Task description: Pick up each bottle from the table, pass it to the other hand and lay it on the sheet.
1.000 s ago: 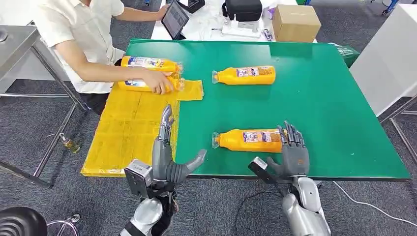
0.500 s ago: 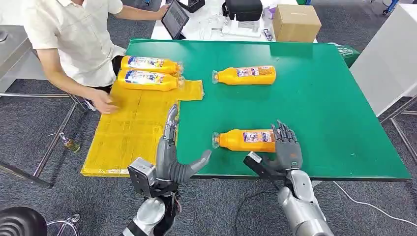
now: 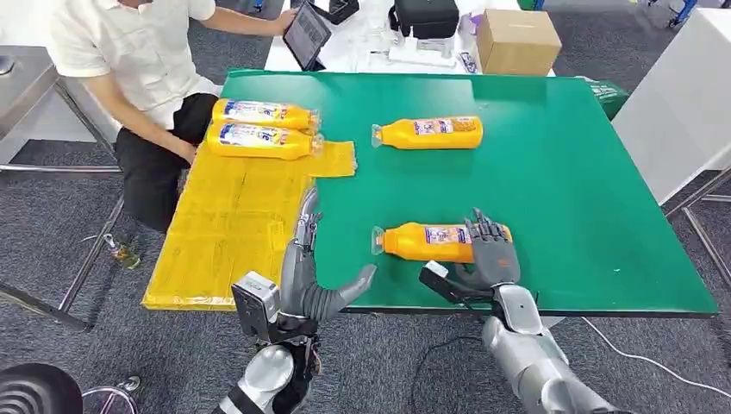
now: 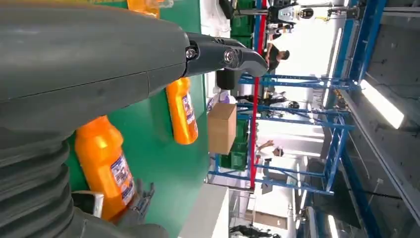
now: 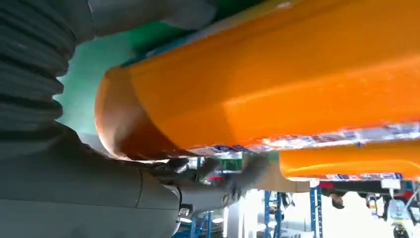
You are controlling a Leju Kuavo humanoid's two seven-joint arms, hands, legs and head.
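An orange bottle (image 3: 427, 242) (image 5: 277, 84) (image 4: 101, 163) lies on its side on the green table (image 3: 552, 190), cap to the left. My right hand (image 3: 492, 255) (image 5: 74, 188) is at its base end, and the bottle lies between thumb and spread fingers, which are not closed on it. Held upright at the table's near edge, my left hand (image 3: 306, 263) (image 4: 148, 54) is open with nothing in it, thumb out toward the bottle. A second bottle (image 3: 428, 132) (image 4: 182, 111) lies farther back. Two more bottles (image 3: 259, 113) (image 3: 257, 140) lie on the yellow sheet (image 3: 233, 216).
A person in a white shirt (image 3: 129, 60) sits at the table's left, beside the sheet's far end, holding a tablet (image 3: 306, 33). Behind the green table stand a cardboard box (image 3: 519, 40) (image 4: 221, 126) and a black bag (image 3: 427, 15). A white cabinet (image 3: 681, 95) is at the right.
My right hand moved forward and left until it closed in on the near bottle's base. The person let go of the bottle on the sheet and drew the arm back. My left hand edged to the right.
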